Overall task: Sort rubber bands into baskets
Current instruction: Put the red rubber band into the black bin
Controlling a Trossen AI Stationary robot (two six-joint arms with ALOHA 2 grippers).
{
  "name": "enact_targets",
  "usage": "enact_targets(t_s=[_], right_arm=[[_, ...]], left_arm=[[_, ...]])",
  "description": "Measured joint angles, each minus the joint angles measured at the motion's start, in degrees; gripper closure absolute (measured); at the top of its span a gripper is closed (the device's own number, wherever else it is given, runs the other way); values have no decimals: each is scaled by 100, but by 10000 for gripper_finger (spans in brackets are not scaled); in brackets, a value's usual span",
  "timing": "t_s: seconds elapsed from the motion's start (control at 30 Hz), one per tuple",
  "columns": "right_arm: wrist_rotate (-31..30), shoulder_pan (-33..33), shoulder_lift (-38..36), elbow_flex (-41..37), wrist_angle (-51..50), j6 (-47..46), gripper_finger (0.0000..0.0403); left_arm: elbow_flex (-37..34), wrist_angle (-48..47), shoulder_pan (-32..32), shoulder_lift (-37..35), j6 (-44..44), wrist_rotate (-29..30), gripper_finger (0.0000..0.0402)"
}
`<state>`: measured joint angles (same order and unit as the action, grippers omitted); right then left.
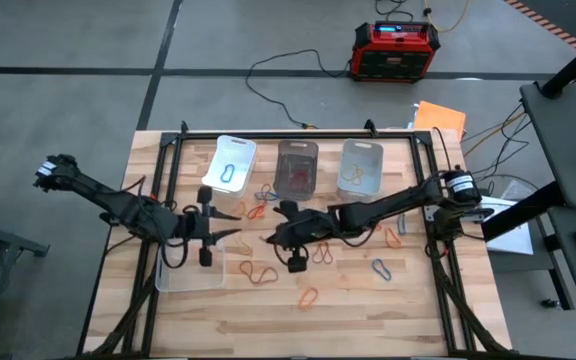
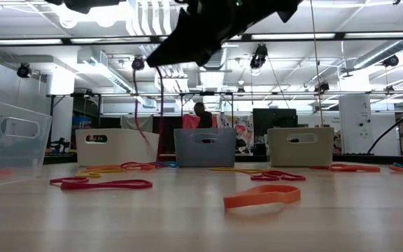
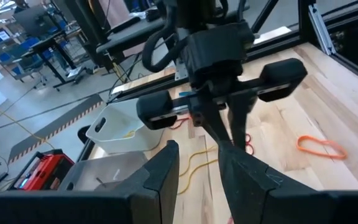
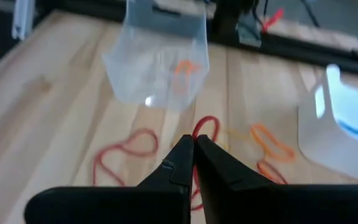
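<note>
the right gripper (image 4: 193, 163) hangs over the middle of the table with its fingers pressed together on a thin red band (image 4: 202, 134); the strand runs up between the tips and dangles below in the low view (image 2: 140, 126). my guess is that so slim a pinch could let the band slip out on the way to a bin, or that the trailing loop could snag another band and drag it along. the left gripper (image 1: 206, 230) sits near the clear bin (image 1: 190, 268) at the table's left, fingers partly apart with nothing visible between them; whether it holds anything i cannot tell. the two grippers are near each other, so a careless swing might knock them together.

loose bands lie scattered on the pale wooden table (image 1: 368, 310): thin, floppy loops in red, orange (image 2: 261, 197) and a few blue-grey ones. at the far edge stand a white bin (image 1: 230, 163) holding a blue band, a smoky dark bin (image 1: 296, 168) and a clear bin (image 1: 361, 166) holding a yellowish one. all are smooth plastic rectangles with slotted handles, light enough to shift if bumped.
</note>
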<state>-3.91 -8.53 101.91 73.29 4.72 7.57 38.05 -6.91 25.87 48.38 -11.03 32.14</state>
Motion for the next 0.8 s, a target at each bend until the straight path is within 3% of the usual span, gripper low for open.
enact_targets(t_s=[0.33,0.47,0.67,0.8], right_arm=[[-1,8,0,-747,2328,202,394],[3,66,-26,-932,3157,397,394],[-81,273,-243,-987,3561,646,394],[-522,459,-370,-987,3606,820,394]], left_arm=[[447,-501,4,-4,127,63,304],[569,-677,3,-4,125,359,304],[628,-803,0,-11,127,718,304],[628,-827,0,-4,125,787,304]])
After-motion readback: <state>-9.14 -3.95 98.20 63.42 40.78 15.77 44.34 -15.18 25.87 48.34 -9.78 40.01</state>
